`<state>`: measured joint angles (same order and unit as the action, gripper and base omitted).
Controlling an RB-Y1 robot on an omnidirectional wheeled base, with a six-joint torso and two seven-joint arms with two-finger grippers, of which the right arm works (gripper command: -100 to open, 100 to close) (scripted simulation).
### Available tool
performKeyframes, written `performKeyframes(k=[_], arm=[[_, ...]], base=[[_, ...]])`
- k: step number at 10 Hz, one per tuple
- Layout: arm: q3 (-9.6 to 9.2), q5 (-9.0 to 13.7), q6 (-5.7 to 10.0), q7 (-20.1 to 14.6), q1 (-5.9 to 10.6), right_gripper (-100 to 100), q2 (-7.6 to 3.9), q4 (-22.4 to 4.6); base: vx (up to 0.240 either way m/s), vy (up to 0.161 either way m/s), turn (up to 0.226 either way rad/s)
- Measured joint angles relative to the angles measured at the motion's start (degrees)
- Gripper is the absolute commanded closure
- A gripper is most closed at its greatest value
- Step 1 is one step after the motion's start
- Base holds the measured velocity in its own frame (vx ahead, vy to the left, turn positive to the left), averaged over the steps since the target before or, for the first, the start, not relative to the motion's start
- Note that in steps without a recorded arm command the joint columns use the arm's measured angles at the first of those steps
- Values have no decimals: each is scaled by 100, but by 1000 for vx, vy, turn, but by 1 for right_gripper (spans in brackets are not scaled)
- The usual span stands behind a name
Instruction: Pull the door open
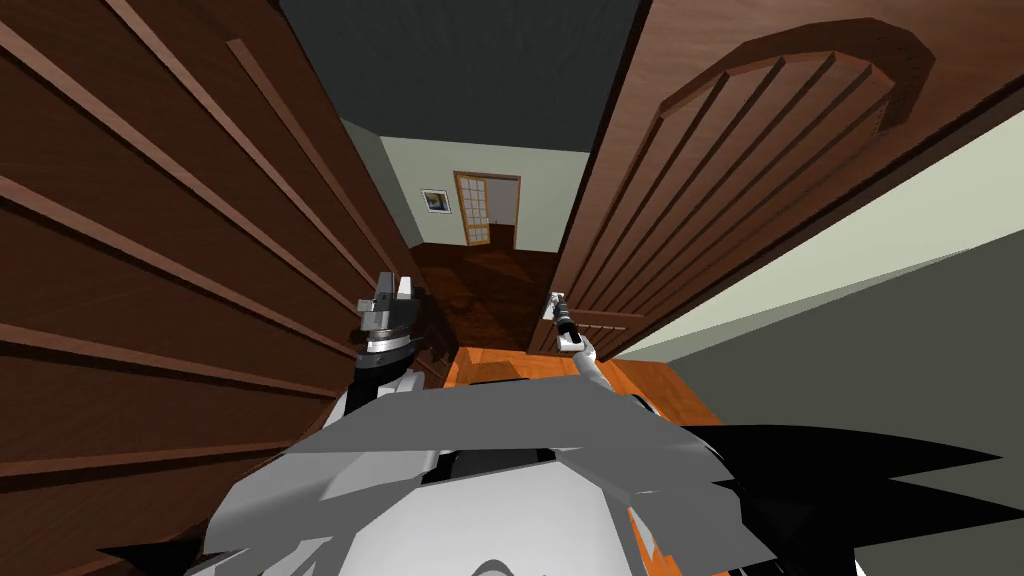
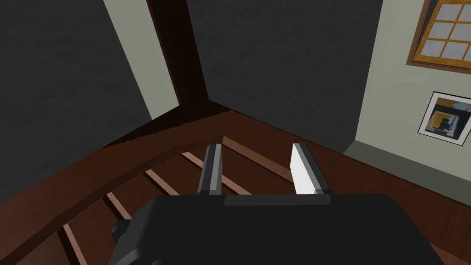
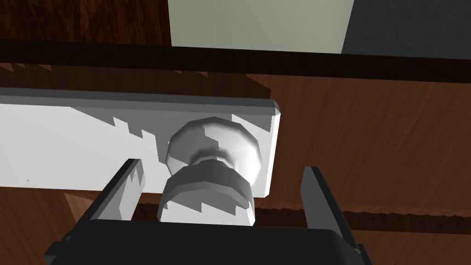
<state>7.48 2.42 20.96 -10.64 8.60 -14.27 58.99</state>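
The right gripper (image 3: 221, 168) is spread wide and holds nothing: its two fingers (image 3: 124, 184) stand either side of a pale grey knob (image 3: 207, 195) with a clear gap on each side, so the knob sits between them ungripped. The knob stands out on a short neck from a white plate (image 3: 69, 147) fixed to the brown door (image 3: 368, 138). In the head view this door is the panelled leaf on the robot's right, with the gripper close to its near edge. The knob looks hard, round and smooth, so it is likely slippery under thin blade fingers. The safest hold is probably across its widest ring, well back toward the neck, so that a pull cannot slide the fingers off the front. The door itself seems stiff and fairly heavy, and should swing in an arc rather than come straight back. The left gripper (image 2: 257, 156) is also unclenched and empty, hovering over the ribbed face of a second door (image 1: 150, 250) on the robot's left. The gripper's dark body hides the front face of the knob, and the plate is cut off at the picture's edge. No hinge or latch can be made out, so whether the knob must turn first cannot be told.
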Motion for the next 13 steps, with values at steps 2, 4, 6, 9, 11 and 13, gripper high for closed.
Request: performKeyframes(k=[2,4,6,9,11,13], arm=[[0,1,-2,-6,1,100,-2,2],[-5,-3,-4,3,0,100,1,-4],[-10,-5,-9,5,-5,100,6,-9],[-80,1,24,-73,6,100,-65,10],[-185,-5,55,-150,-9,100,-123,6],[-313,-8,67,-256,-68,100,-198,24]], base=[[-25,-1,-14],[-17,-3,8],[0,0,0],[-156,-74,111],[-201,-74,112],[-208,-76,129]])
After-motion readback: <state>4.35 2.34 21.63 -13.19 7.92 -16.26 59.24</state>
